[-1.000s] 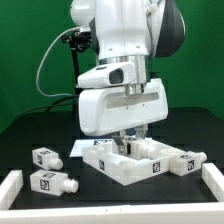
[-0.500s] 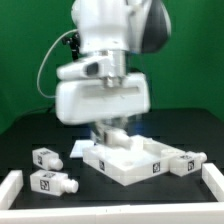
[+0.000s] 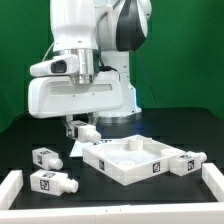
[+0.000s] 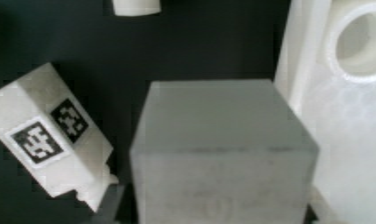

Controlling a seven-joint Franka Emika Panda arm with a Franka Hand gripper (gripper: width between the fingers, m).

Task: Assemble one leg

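My gripper (image 3: 82, 129) hangs above the black table, off the near-left corner of the large white panel (image 3: 125, 166), towards the exterior view's left. It is shut on a small white tagged leg (image 3: 89, 131), held clear of the table. In the wrist view the held leg is a blurred grey block (image 4: 220, 150) filling the middle, and my fingertips show at the bottom edge on either side of it. The panel's rim with a round hole (image 4: 354, 45) runs along one side of it. A white tagged piece (image 4: 52, 135) lies on the other side.
Two more legs (image 3: 45, 157) (image 3: 52, 183) lie at the front on the exterior view's left, and one (image 3: 190, 162) lies against the panel's right side. The marker board (image 3: 76, 148) lies under my gripper. A white rail (image 3: 10, 190) borders the front.
My gripper has risen off the panel and swung towards the exterior view's left, carrying the leg with it. The panel and the other legs have stayed put.
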